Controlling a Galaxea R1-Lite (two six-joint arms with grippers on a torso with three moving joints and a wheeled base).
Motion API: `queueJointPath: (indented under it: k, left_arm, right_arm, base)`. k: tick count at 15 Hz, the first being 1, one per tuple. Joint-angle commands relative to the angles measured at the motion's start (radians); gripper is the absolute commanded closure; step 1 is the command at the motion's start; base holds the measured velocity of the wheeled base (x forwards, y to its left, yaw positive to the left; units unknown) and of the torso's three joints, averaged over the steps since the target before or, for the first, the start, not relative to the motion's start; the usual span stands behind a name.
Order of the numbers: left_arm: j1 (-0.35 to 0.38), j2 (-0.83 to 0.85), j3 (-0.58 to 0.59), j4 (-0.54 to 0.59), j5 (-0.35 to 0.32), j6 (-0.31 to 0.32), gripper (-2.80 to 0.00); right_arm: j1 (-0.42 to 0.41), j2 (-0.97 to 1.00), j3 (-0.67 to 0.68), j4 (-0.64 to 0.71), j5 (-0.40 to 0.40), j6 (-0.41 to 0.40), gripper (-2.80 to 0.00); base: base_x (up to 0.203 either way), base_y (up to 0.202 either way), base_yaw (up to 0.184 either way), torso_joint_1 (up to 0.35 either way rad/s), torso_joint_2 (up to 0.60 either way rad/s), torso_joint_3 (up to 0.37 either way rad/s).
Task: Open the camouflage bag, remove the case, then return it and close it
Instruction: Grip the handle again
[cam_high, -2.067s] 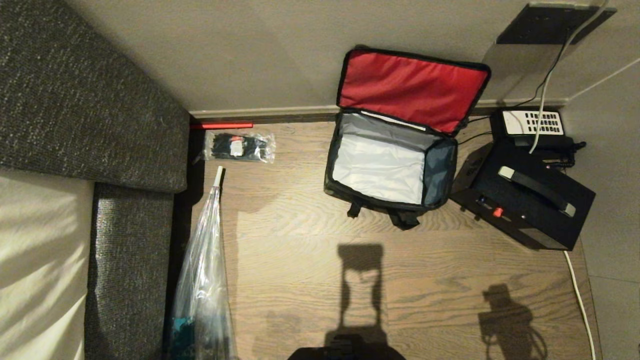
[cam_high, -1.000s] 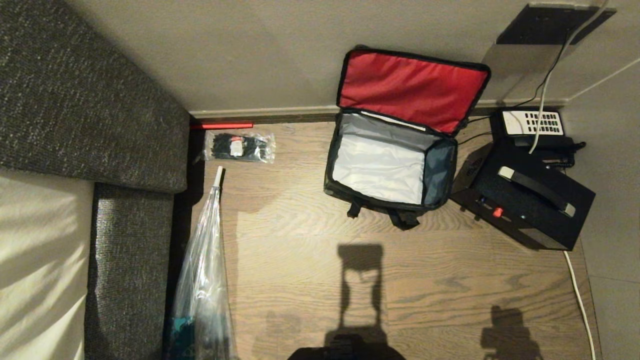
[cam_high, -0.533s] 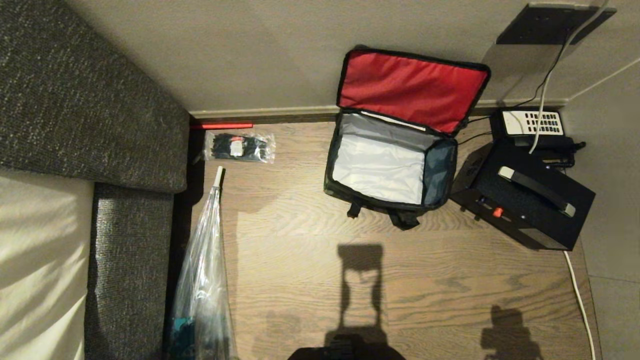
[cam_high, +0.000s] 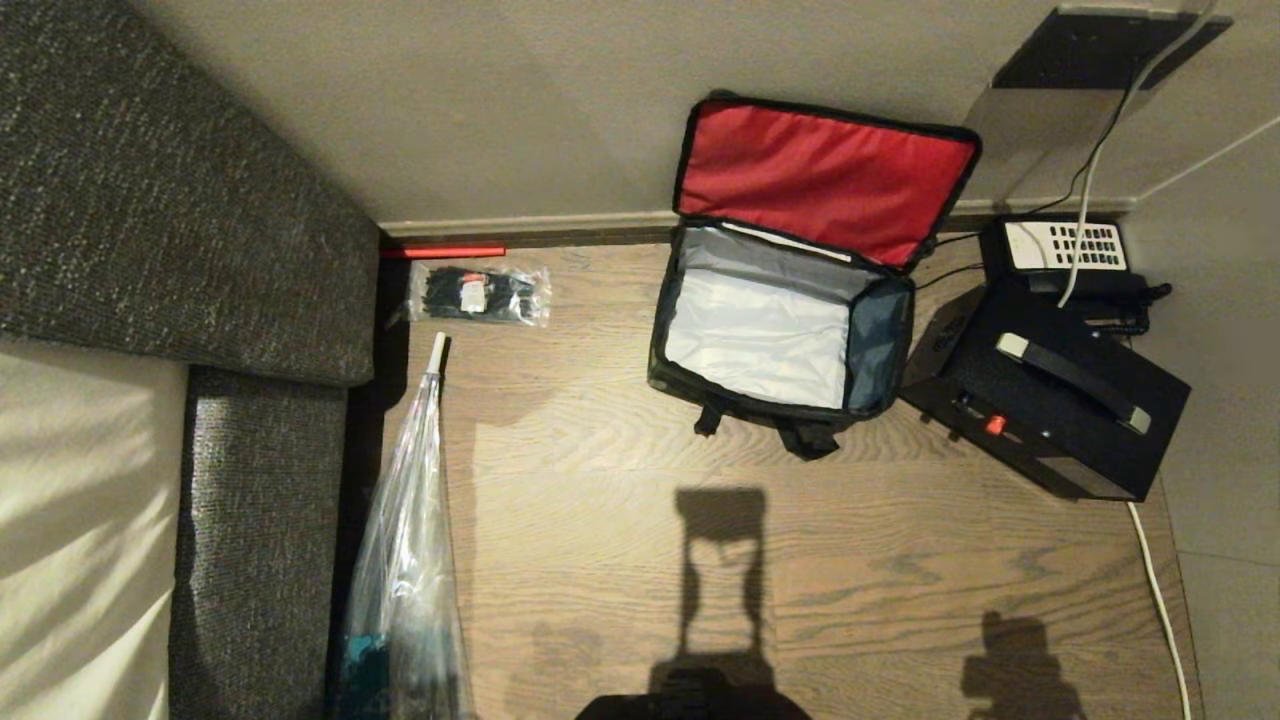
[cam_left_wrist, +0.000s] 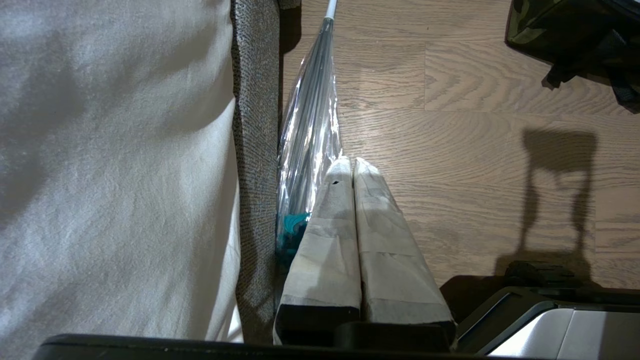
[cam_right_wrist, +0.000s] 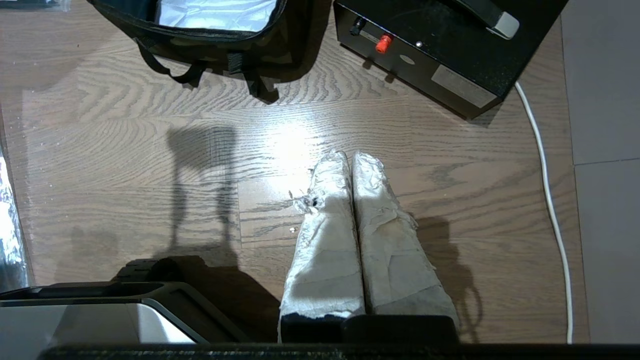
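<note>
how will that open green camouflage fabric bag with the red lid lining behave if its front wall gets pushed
The green camouflage fabric bag probably gives rather than resists: its walls are soft cloth. With its pale interior apparently empty, it likely slides easily on the smooth wooden floor. The raised red lid leans on the wall and may flop.

Bag: your camouflage bag (cam_high: 770, 390) stands on the wood floor against the wall, lid fully open.
Lid: you see its red lining leaning back on the wall.
Interior: pale grey, nothing lying in it.
Straps: black, trailing from the bag's near side.
Case: the case (cam_high: 1050, 410) sits just beside the bag's right end, black, with a top handle and a red knob.
</note>
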Motion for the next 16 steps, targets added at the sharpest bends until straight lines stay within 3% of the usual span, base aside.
queueJointPath:
  k: [1, 16]
  left_arm:
    - [0.0, -0.002, 0.0, 0.0, 0.001, 0.0, 0.0]
    - [0.0, -0.002, 0.0, 0.0, 0.0, 0.0, 0.0]
  right_arm:
    - [0.0, 0.002, 0.014, -0.001, 0.0, 0.001, 0.0]
    - [0.0, 0.002, 0.014, -0.001, 0.0, 0.001, 0.0]
  base:
    - [0.0, 0.0, 0.0, 0.0, 0.0, 0.0]
    - [0.0, 0.0, 0.0, 0.0, 0.0, 0.0]
